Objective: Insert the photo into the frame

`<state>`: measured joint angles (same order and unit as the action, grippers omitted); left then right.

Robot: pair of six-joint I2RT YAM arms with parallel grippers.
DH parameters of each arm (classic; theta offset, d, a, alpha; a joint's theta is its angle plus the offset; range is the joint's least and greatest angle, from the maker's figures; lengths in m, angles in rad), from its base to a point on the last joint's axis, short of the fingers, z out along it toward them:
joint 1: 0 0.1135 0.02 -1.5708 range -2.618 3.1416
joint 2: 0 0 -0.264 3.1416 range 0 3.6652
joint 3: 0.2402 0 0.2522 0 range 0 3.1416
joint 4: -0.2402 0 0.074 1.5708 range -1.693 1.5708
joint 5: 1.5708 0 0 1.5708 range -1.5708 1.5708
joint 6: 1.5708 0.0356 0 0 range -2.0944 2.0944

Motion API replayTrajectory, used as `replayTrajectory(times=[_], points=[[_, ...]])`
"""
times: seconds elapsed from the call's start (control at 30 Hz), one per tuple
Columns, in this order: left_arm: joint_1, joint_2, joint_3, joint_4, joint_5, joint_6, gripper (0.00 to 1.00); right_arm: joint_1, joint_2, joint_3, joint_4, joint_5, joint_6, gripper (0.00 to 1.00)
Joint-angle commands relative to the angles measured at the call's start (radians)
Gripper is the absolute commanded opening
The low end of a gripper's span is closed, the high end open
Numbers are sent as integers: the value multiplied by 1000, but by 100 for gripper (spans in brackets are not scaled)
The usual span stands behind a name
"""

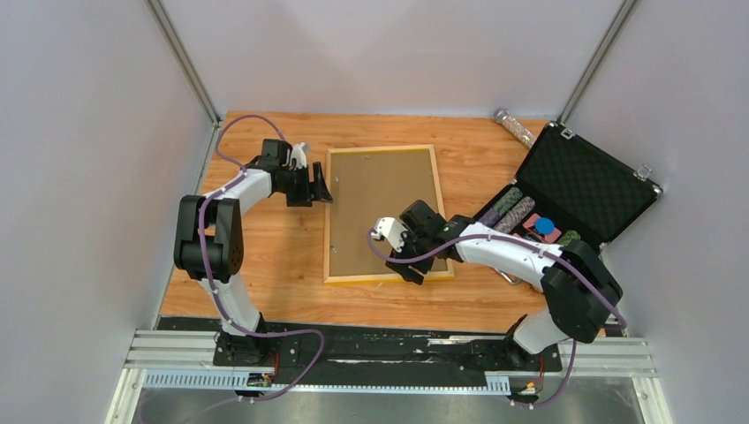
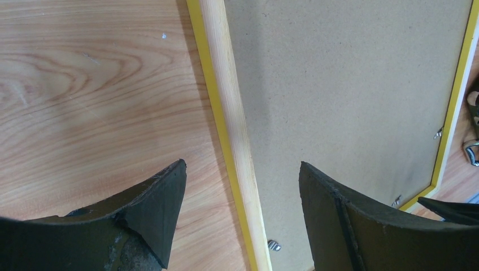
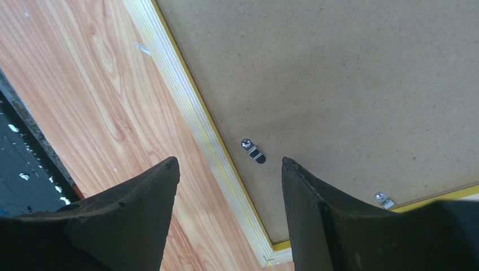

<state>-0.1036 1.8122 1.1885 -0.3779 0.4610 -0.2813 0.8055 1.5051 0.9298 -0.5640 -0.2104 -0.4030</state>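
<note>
Left gripper (image 2: pixel 243 165) stands open, its two dark fingers (image 2: pixel 152 209) spread wide with nothing between them but the work below. We find it at the left long rail of the thin yellow wooden rectangular picture frame (image 1: pixel 327 225), on the far half of that rail. In the left wrist view one finger hangs over the bare orange wood-grain table (image 1: pixel 265 256) and the other over the plain brown backing board (image 1: pixel 380 203), so the jaws straddle the rail. We cannot tell whether either fingertip touches the surface.

Right gripper (image 3: pixel 229 161) is likewise open and holds nothing. We locate it at the near right corner of the frame. In the right wrist view its jaws straddle the near short rail, one finger over the table and the other over the board. A small metal clip (image 3: pixel 252 151) lies on the board just inside the rail, between the two fingertips. A second clip (image 3: pixel 384 199) sits along the adjoining rail, close to the corner. Contact with the frame cannot be confirmed here either.

We note that the frame lies flat on the middle of the table, back side up, long sides running away from the arm bases. The board fills its opening from rail to rail.

An open black foam-lined case (image 1: pixel 574 181) rests at the right side of the table, well apart from the left arm and just beyond the right arm's forearm.
</note>
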Motion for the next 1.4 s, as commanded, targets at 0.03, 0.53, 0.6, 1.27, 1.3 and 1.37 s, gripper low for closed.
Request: replayTrajectory(times=[0.03, 0.53, 0.6, 1.27, 1.3, 1.37], points=[[8, -20, 42, 0, 15, 28, 81, 21, 13, 2, 24, 63, -13, 66], [16, -14, 45, -1, 15, 28, 81, 48, 75, -2, 45, 92, -28, 62], [16, -14, 45, -1, 16, 28, 81, 50, 78, 0, 45, 92, -28, 61], [25, -10, 45, -4, 12, 30, 81, 84, 69, -30, 35, 103, 0, 39], [26, -10, 45, -4, 11, 31, 81, 83, 67, -30, 32, 102, 1, 38], [27, -9, 45, -5, 9, 33, 81, 83, 63, -29, 30, 100, 0, 35]])
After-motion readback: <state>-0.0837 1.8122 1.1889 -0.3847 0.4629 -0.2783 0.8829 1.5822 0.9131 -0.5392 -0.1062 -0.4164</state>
